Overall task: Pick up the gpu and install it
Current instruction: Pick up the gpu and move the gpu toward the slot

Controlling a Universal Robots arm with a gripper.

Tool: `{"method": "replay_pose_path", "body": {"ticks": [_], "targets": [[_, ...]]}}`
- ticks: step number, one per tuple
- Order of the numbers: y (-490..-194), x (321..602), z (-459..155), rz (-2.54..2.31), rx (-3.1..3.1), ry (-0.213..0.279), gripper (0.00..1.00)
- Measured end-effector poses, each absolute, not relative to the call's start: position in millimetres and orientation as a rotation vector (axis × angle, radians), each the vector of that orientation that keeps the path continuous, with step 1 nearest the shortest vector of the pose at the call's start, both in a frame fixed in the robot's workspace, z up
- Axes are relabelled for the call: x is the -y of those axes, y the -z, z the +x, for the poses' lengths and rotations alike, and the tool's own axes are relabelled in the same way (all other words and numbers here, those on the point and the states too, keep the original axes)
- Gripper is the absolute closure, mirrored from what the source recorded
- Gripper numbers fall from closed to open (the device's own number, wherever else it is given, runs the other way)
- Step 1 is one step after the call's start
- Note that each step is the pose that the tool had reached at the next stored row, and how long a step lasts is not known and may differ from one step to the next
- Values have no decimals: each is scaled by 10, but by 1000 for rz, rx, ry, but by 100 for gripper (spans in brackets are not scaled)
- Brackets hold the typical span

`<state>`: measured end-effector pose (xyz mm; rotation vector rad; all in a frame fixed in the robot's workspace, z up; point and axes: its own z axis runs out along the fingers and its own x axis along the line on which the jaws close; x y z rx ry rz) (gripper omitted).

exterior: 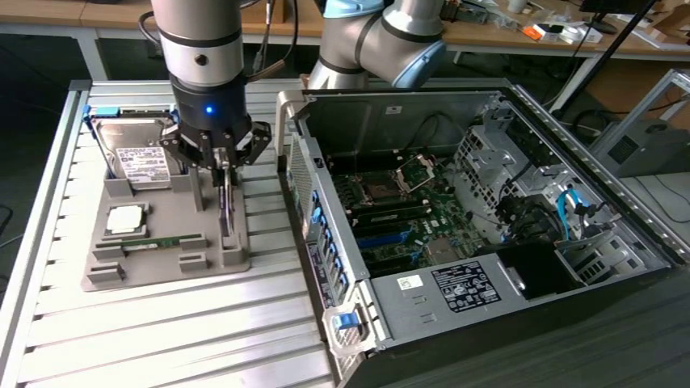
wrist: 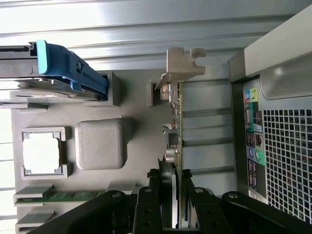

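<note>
the pincer [exterior: 221, 162] is clamped narrow on the top edge of the gpu [exterior: 225, 210], which stands on edge in the grey holder [exterior: 161, 271] at the exterior view's left, beside the open case [exterior: 323, 267]. the hold looks thin, so the card may pivot or slip, and its bracket [wrist: 184, 63] may snag the holder's slot.

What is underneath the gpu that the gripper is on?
The gpu stands on edge in the gray holder tray, which lies on the slatted metal table. The gripper is closed on its upper edge. The card's bottom edge inside the slot is hidden.
</note>
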<state>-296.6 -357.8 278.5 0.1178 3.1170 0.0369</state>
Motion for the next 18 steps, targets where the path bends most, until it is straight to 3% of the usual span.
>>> {"method": "replay_pose_path", "body": {"ticks": [18], "targets": [[-2910,3578,-2966,118,-3117,-42,72]]}}
